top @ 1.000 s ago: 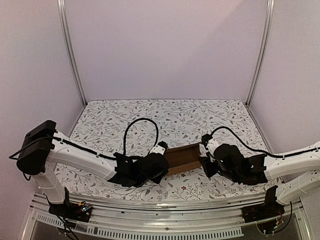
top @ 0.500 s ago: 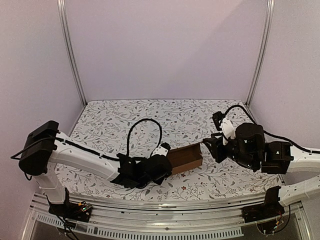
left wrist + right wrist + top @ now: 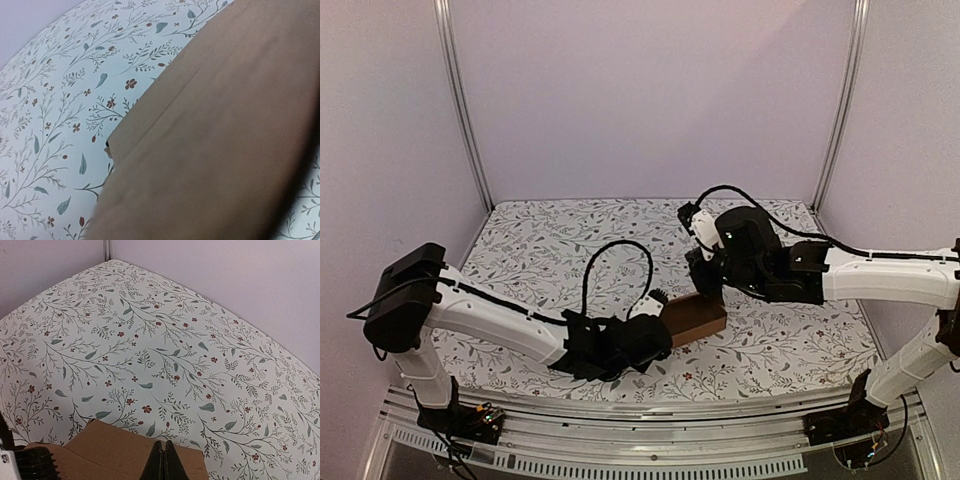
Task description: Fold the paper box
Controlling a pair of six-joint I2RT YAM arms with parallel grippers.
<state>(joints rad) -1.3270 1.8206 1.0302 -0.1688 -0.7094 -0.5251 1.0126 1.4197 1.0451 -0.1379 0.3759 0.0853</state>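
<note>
The paper box [image 3: 693,318] is a small brown cardboard box lying on the flowered table, its lid still open. My left gripper [image 3: 658,328] is pressed against the box's left end; its fingers are hidden there. In the left wrist view the cardboard [image 3: 220,135] fills most of the frame and no fingers show. My right gripper [image 3: 705,283] hangs over the box's far edge. In the right wrist view its fingers [image 3: 164,462] are shut together with nothing between them, tips over the box lid [image 3: 110,450].
The flowered table cover [image 3: 570,245] stretches behind and to both sides of the box. Metal posts [image 3: 460,100] and pale walls close the back and sides. The left gripper's black body [image 3: 30,464] shows at the box's left end.
My right arm swung from the box's right end up and leftward to above its far edge. The box's raised flap is still up. My left gripper crept slightly right with the box.
</note>
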